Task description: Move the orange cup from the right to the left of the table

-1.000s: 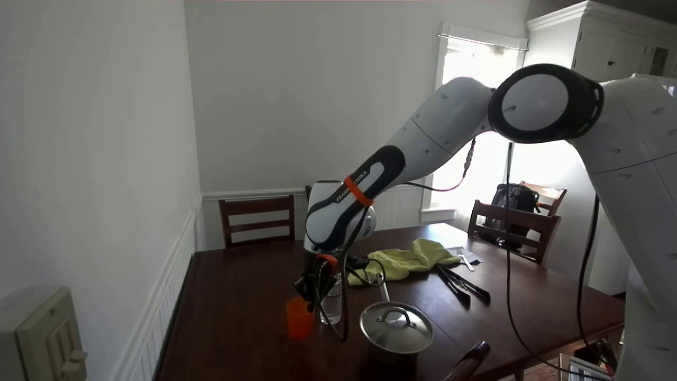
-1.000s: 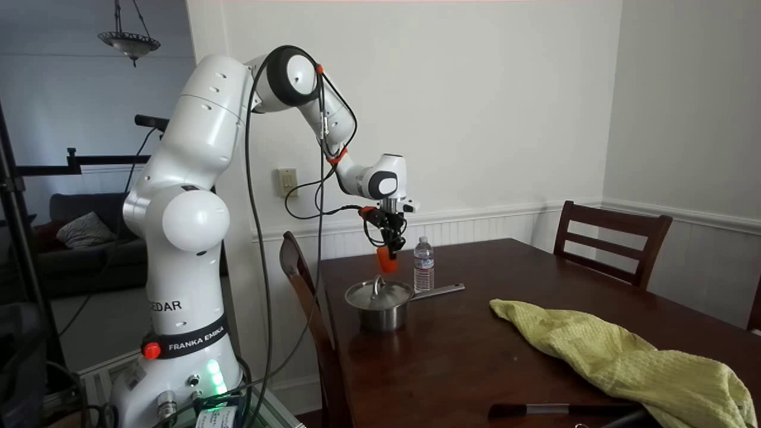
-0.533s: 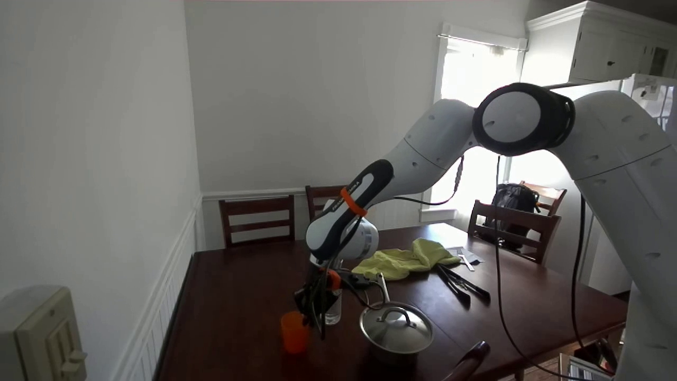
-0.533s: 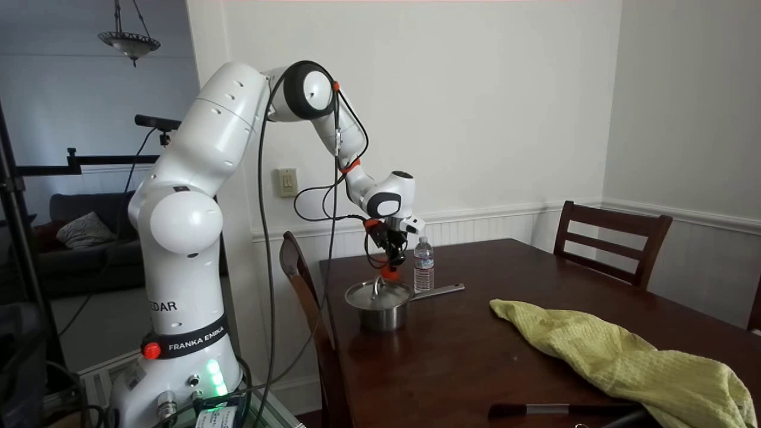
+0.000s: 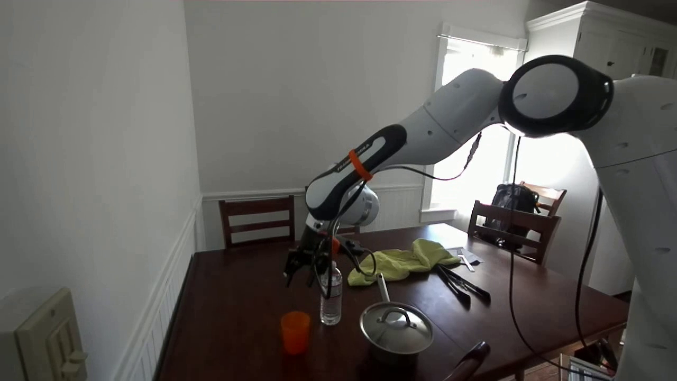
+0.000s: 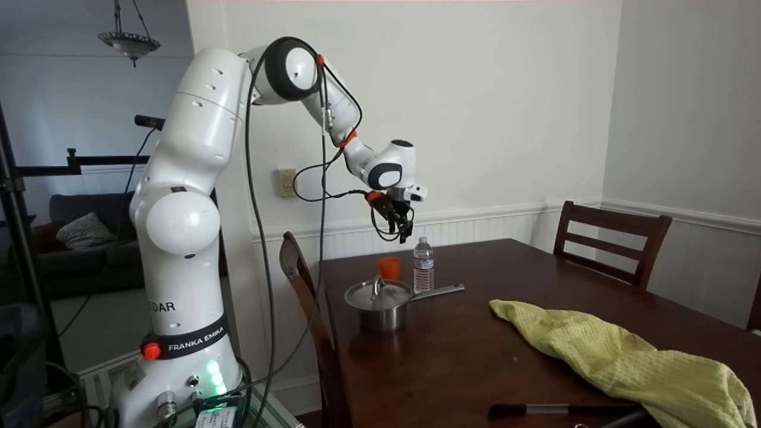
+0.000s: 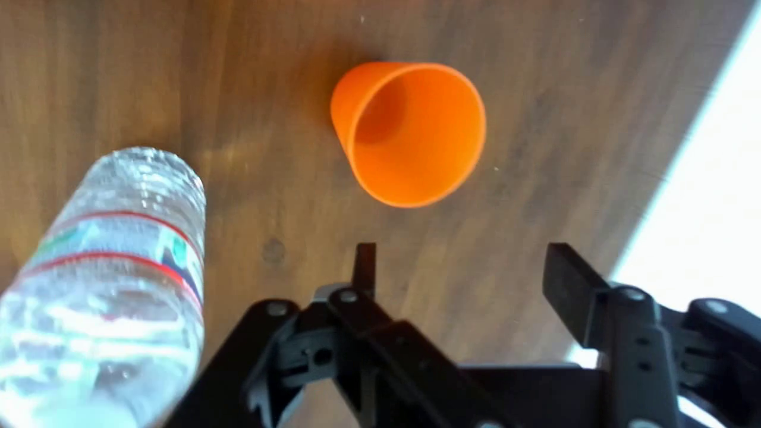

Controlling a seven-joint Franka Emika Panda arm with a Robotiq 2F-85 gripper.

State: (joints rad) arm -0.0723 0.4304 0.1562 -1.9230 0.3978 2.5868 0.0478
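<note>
The orange cup (image 5: 295,332) stands upright on the dark brown table (image 5: 232,296), its mouth facing up. In the other views the cup appears behind the pot (image 6: 390,268) and, from above, near the top middle of the wrist view (image 7: 416,137). Above the cup hangs my gripper (image 5: 299,280), apart from it and higher than the cup's rim. Seen from the wrist, the gripper (image 7: 461,267) is open, its fingers wide apart with only tabletop between them. In an exterior view the gripper (image 6: 399,234) is over the table, higher than the cup.
A transparent water bottle (image 7: 119,267) stands close beside the cup and the gripper. A lidded steel pot (image 5: 396,333) with a long handle is nearby. Farther off lie a yellow-green cloth (image 6: 594,345) and black tongs (image 5: 460,286). A wall (image 5: 132,211) runs along one table side.
A second ago the gripper held the cup off the table, tilted. The cup was then lowered onto the table. Now the gripper has opened, let it go and risen away; the cup stays put.
</note>
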